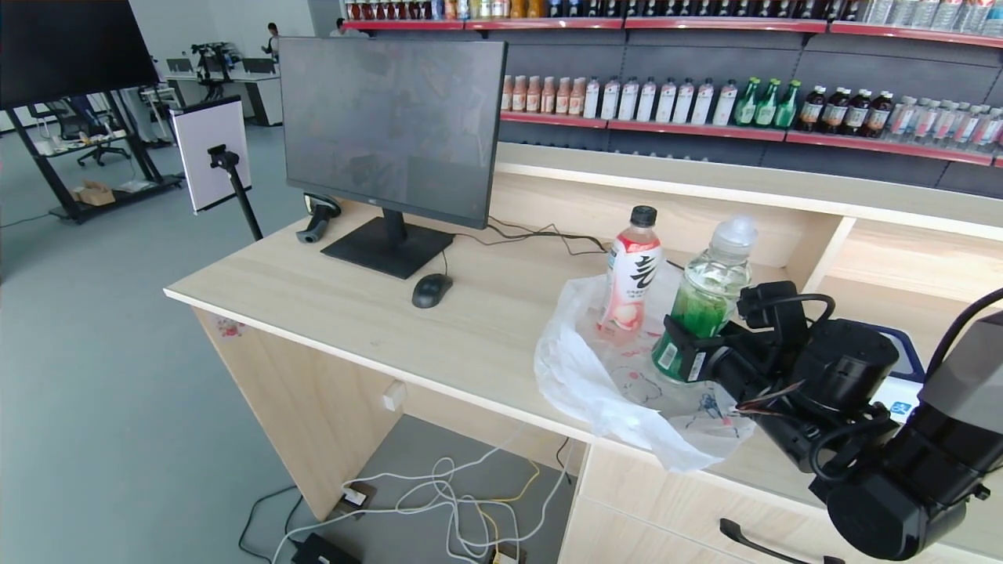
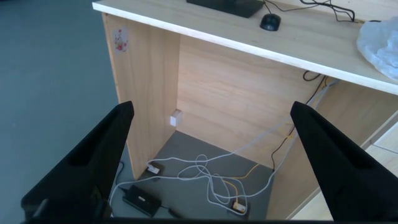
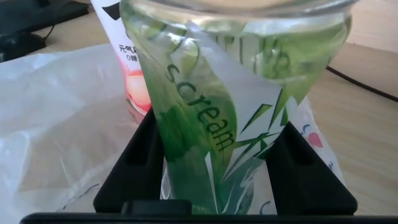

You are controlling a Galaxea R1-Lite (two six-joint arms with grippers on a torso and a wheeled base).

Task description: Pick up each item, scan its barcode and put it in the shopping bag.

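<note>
Bottle (image 1: pixel 705 301) over bag (image 1: pixel 580 376) at counter edge (image 1: pixel 329 333)

The wooden counter (image 1: pixel 486 329) carries a monitor (image 1: pixel 392 125), mouse (image 1: pixel 432 290), scanner (image 1: pixel 317 218) and shopping bag (image 1: pixel 572 368).

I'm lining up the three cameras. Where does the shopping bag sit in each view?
Head view: bag on the counter, at its near edge, pink bottle standing on it.
Left wrist view: bag at the counter edge, right of the mouse.
Right wrist view: bag spreads behind and beside the green bottle.
Shared landmark: the counter.
</note>
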